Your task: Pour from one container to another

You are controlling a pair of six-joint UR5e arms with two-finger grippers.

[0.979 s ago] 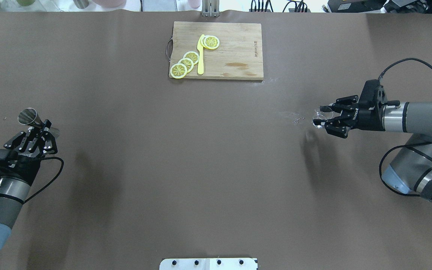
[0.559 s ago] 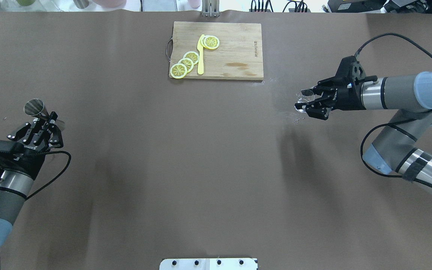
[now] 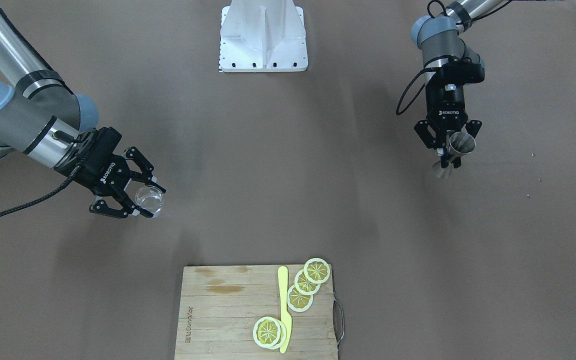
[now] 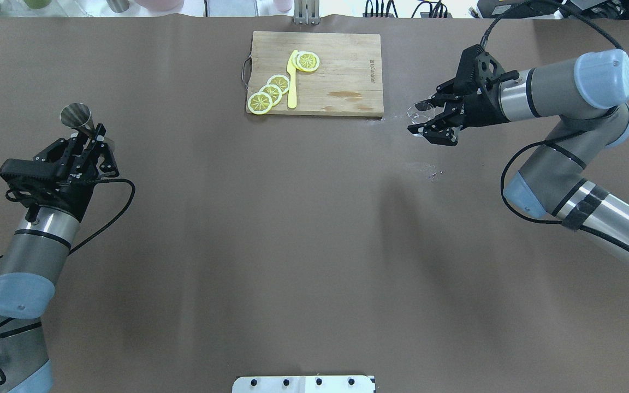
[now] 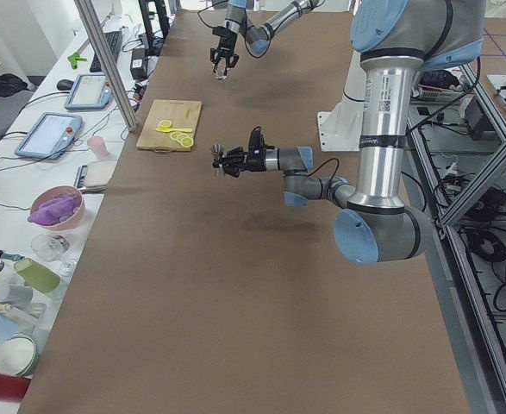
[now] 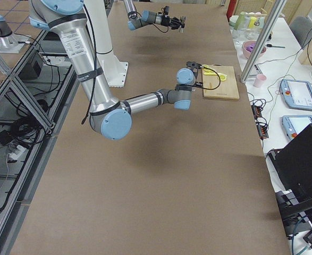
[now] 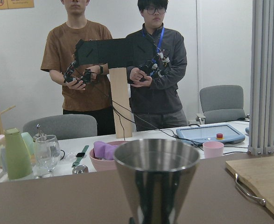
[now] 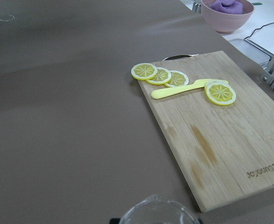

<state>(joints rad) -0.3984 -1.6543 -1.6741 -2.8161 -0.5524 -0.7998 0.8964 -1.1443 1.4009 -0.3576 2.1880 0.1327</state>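
Observation:
The silver jigger (image 4: 77,115) is held by its narrow waist in my left gripper (image 4: 94,140), which is shut on it, above the table's left side. Its upper cone shows at the left wrist view's bottom middle, mouth up. From across the table the jigger (image 3: 461,142) shows tilted in the left gripper (image 3: 449,151). The small clear glass tumbler (image 4: 417,109) sits between the fingers of my right gripper (image 4: 422,118), shut on it, just right of the cutting board's near corner. The glass (image 3: 147,197) is above the table in the right gripper (image 3: 154,202); its rim (image 8: 158,211) shows at the right wrist view's bottom.
A wooden cutting board (image 4: 342,65) lies at the far middle with several lemon slices (image 4: 271,90) and a yellow knife (image 4: 291,82). Small pale specks (image 4: 432,174) dot the brown table below the right gripper. The robot's white base plate (image 4: 303,383) is at the near edge.
Both arms moved away from the robot. The right gripper carried the glass left toward the board's corner. The left gripper carried the jigger forward and a little right.

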